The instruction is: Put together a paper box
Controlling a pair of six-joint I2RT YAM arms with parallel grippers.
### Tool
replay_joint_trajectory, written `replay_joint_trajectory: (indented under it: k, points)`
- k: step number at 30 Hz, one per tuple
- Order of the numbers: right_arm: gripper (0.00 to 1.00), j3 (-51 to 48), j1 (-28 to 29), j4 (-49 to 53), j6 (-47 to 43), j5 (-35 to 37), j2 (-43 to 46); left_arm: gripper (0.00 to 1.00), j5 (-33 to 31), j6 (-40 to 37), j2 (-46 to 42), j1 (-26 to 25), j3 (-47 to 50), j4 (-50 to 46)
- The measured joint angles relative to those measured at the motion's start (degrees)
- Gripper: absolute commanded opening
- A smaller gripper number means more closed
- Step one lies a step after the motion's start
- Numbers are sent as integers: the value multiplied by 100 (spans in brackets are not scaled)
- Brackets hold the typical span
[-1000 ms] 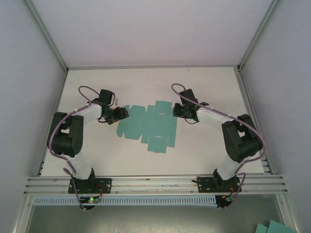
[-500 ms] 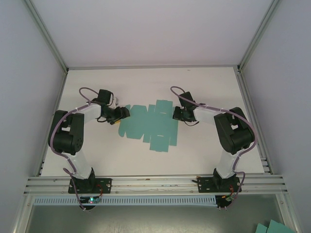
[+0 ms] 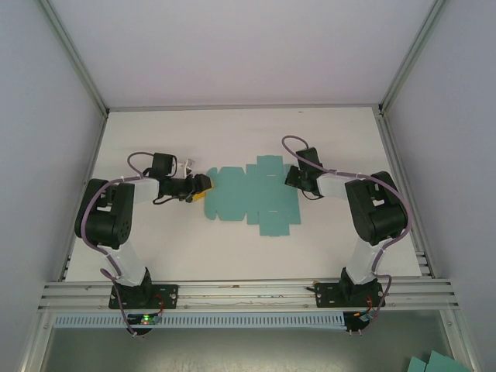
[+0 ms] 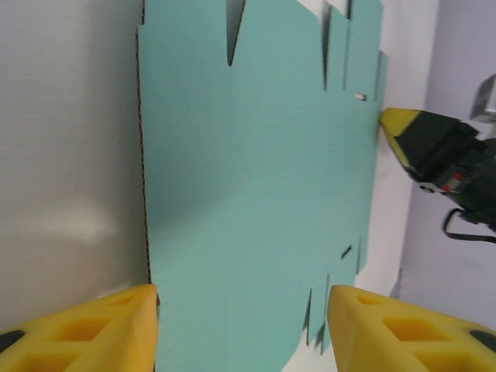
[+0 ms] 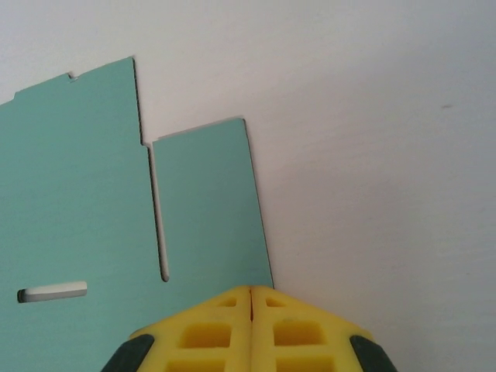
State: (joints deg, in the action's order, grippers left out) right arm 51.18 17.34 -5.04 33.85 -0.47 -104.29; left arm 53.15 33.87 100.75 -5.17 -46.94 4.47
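The paper box [image 3: 256, 194] is a flat teal die-cut card lying on the white table [image 3: 232, 139] between the two arms. My left gripper [image 3: 204, 186] is low at the card's left end. In the left wrist view it is open [image 4: 244, 329], with one yellow finger [image 4: 85, 329] on each side of the card [image 4: 256, 170]. My right gripper [image 3: 291, 177] is at the card's right edge. Its yellow fingers [image 5: 225, 325] are shut together, with the tip on the corner of a flap [image 5: 205, 201]. The same tip [image 4: 391, 124] touches the card's far edge in the left wrist view.
An aluminium rail [image 3: 248, 293] runs along the near edge, with both arm bases bolted to it. White walls close in the table on the left, right and back. Spare teal cards [image 3: 434, 363] lie outside the cell at the bottom right.
The card has slid to the right across the table. The right gripper has drawn back to the right with it, and the left gripper has followed the card's left end.
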Motion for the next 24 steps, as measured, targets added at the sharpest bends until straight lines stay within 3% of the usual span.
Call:
replay_joint_trajectory:
  k: [10,16,20,24]
  points:
    - [1,-291,-83,-584,7,138,26,54,275,1185,2,-63,-17,1880]
    - [1,-437,87,-901,46,-398,26,52,702,1598,103,-925,-595,2514]
    - [1,-485,63,-1001,50,-439,31,49,474,1412,103,-962,-782,2024]
    - [3,-509,63,-1034,50,-479,33,48,-247,549,72,-1099,-1287,348]
